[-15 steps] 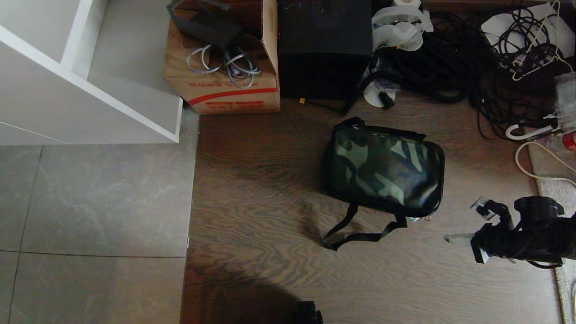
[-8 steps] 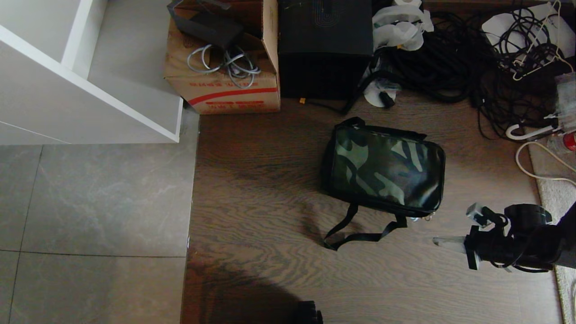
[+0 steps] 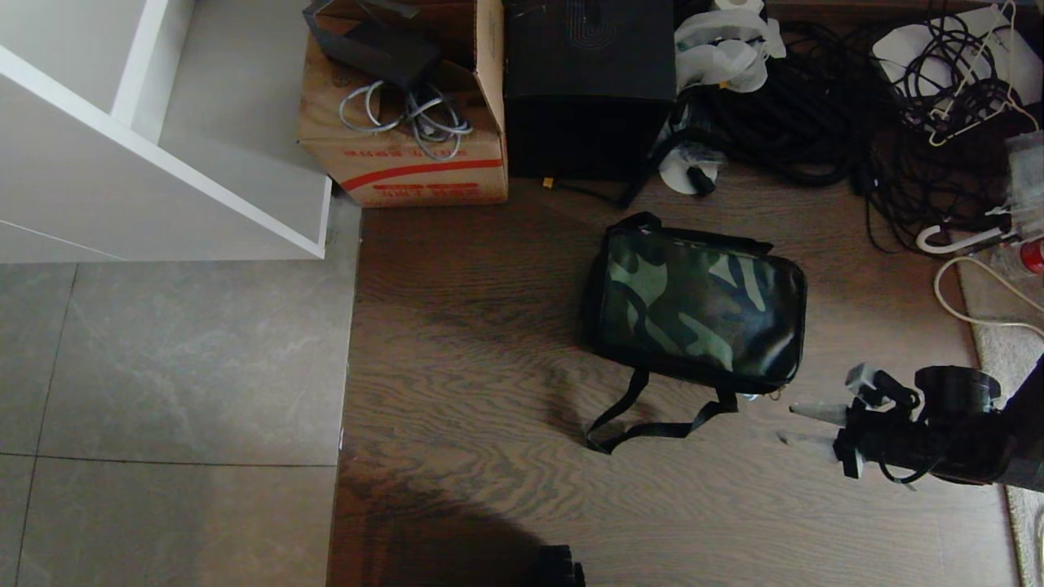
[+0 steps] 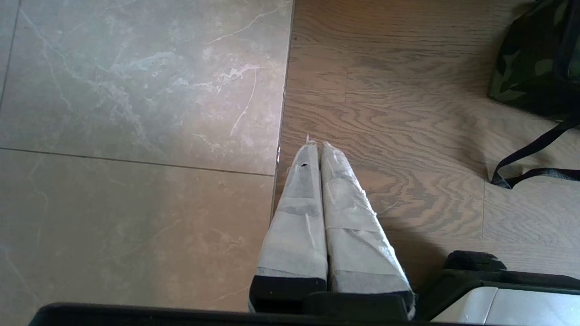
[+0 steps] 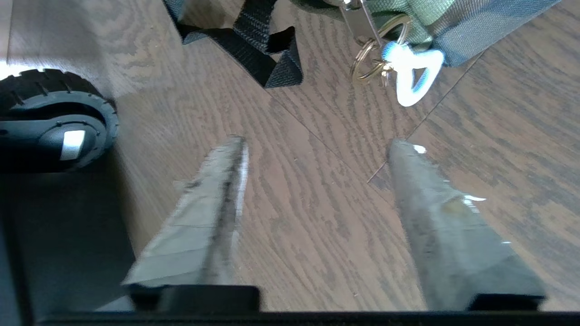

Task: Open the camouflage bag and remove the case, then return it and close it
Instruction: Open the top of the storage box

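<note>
The camouflage bag (image 3: 697, 306) lies zipped shut on the wood floor, its black strap (image 3: 652, 420) trailing toward me. My right gripper (image 3: 785, 423) hovers low just off the bag's near right corner, open and empty. In the right wrist view the right gripper (image 5: 318, 141) points at the floor, a little short of the bag's zipper pull (image 5: 398, 68) with its brass rings and white loop. The left gripper (image 4: 317, 146) is shut and empty over the seam between tile and wood, with the bag (image 4: 534, 59) far off to its side. The case is out of view.
Behind the bag stand a brown cardboard carton (image 3: 408, 106) and a tall plain black box (image 3: 587, 90). A tangle of black cables (image 3: 856, 122) fills the back right. A white cabinet (image 3: 122, 147) sits at the left, and a pale rug (image 3: 1019, 350) at the right edge.
The right gripper has gone from shut to open and has shifted slightly left, toward the bag's near corner. The bag and the left arm have not moved.
</note>
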{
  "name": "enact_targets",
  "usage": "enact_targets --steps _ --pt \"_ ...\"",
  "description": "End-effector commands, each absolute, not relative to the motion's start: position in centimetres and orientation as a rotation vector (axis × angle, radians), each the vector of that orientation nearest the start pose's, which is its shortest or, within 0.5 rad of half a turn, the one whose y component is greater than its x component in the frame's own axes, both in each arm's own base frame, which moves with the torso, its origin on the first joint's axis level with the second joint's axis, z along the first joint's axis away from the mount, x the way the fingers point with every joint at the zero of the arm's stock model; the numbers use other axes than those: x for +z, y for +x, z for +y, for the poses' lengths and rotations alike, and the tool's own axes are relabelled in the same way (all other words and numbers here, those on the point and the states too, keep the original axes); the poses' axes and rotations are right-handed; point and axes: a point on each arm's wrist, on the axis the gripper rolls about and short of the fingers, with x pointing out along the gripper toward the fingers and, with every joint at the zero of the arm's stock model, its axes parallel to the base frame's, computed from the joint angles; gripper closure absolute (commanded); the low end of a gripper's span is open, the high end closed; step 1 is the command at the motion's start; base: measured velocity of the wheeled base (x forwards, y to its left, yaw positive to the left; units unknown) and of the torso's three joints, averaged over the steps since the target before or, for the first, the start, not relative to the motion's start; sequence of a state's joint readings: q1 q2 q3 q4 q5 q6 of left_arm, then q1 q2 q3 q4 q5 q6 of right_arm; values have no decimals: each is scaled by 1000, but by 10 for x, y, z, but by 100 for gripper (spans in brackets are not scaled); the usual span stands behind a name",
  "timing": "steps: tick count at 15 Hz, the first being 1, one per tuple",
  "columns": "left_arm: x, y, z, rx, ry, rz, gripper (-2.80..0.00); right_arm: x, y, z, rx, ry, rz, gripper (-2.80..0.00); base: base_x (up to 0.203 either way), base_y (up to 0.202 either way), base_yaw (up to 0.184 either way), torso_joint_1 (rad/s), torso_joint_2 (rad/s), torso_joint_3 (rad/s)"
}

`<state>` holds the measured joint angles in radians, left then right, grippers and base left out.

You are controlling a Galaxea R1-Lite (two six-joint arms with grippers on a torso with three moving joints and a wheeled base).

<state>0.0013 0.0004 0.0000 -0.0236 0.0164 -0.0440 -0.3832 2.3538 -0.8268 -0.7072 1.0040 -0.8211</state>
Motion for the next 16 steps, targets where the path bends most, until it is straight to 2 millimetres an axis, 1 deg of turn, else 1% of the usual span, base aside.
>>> enact_targets --steps 1,4,6,8,10,13,16 --pt "75 -22 0 18 -45 -16 0 -33 341 -117 788 -247 334 -280 0 0 0 0 0 0" --pt "75 -22 0 18 -45 -15 0 -36 349 -119 775 -303 274 -280 0 0 0 0 0 0" --pt "75 -22 0 18 -45 -14 0 -34 355 -119 773 -328 248 -280 0 0 0 0 0 0" --pt "75 -22 0 18 -45 -16 0 -33 361 -115 783 -345 228 -280 0 0 0 0 0 0" --pt "75 -22 0 18 -45 -16 0 -31 365 -111 793 -345 221 -280 0 0 0 0 0 0" --pt "75 -22 0 18 -45 -14 0 -25 376 -110 789 -341 202 -280 0 0 0 0 0 0" --pt "75 -22 0 18 -45 -14 0 -23 383 -111 785 -342 190 -280 0 0 0 0 0 0"
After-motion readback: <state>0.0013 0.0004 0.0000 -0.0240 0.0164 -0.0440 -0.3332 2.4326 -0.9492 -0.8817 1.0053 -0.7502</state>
